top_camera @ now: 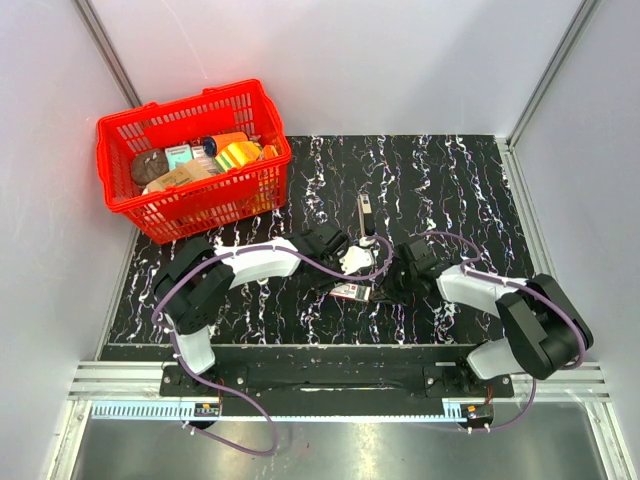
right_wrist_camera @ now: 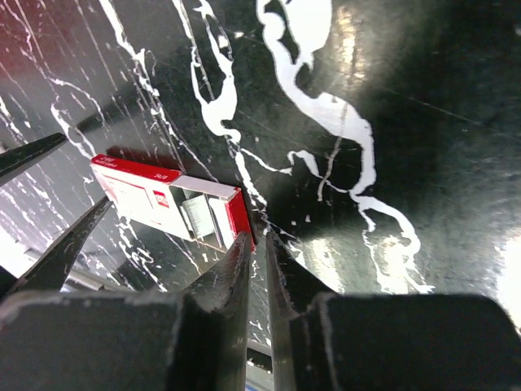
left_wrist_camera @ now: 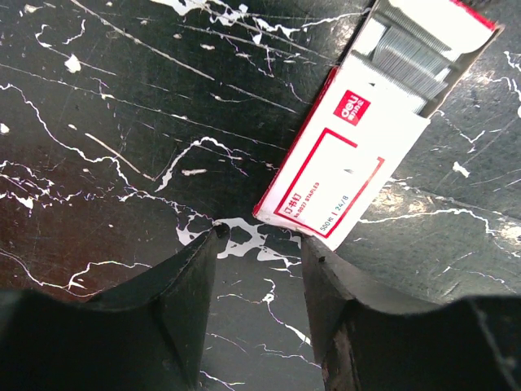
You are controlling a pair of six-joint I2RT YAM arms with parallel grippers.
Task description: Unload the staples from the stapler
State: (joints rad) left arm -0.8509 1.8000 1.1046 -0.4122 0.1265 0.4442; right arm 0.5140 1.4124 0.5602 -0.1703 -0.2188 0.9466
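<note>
A slim dark stapler lies on the black marbled table behind both grippers; neither wrist view shows it. A red-and-white staple box lies between the grippers with its tray slid out and staple strips showing. In the left wrist view the box lies just ahead of my left gripper, which is open and empty, its right fingertip near the box's corner. My left gripper is low beside the box. My right gripper is shut and empty, and in its own wrist view its tips sit at the red end of the box.
A red plastic basket full of small goods stands at the back left. White walls enclose the table on three sides. The arm bases and a metal rail run along the near edge.
</note>
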